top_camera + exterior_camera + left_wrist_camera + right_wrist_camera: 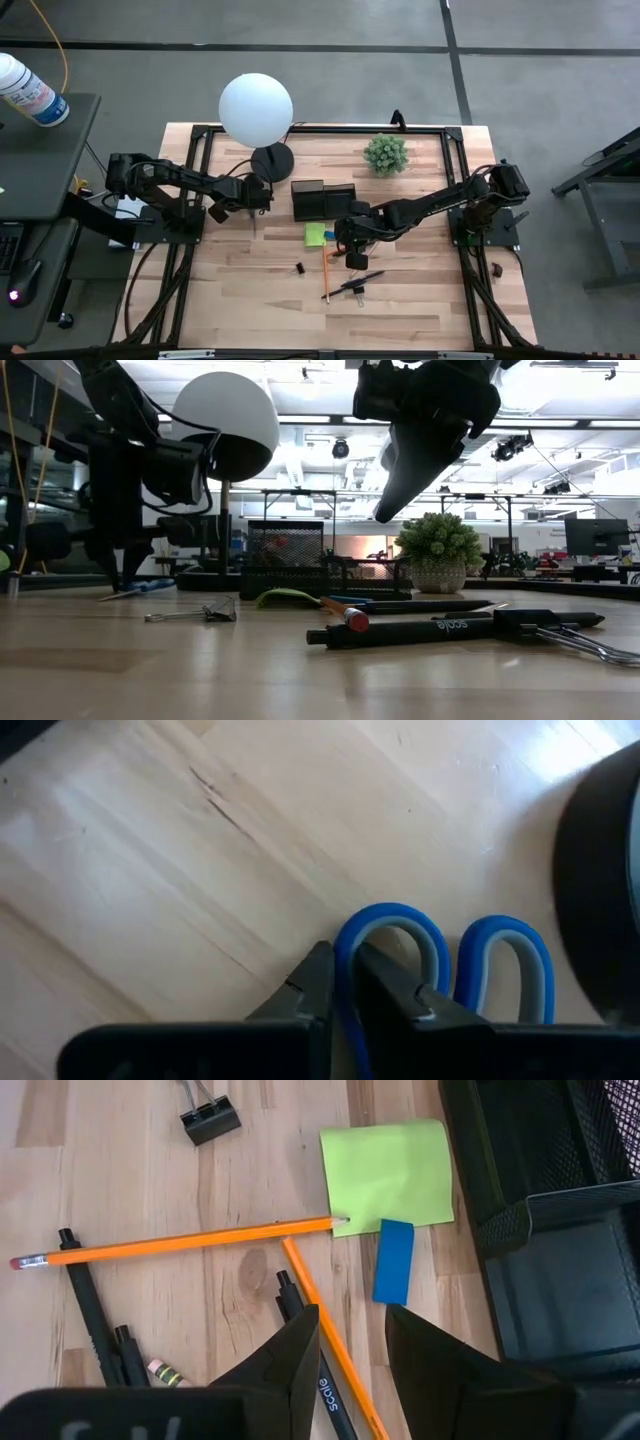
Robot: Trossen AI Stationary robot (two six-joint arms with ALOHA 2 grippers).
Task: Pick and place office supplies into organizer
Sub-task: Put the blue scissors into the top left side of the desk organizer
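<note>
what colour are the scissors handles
Blue scissors handles, clearest in the left wrist view.

arms: two, dark black, jointed segments | bases: black frame rails along desk (240, 320) edges | left end effector (340, 995): black, matte, wedge-shaped fingers | right end effector (350, 1355): black, tapered fingers | cables: black, near both bases

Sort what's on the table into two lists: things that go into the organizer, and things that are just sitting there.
For the job:
blue-handled scissors, in the left gripper
green sticky-note pad
small blue block
orange pencils
black pens
binder clip
organizer

Just sitting there:
white globe lamp
potted plant
</note>
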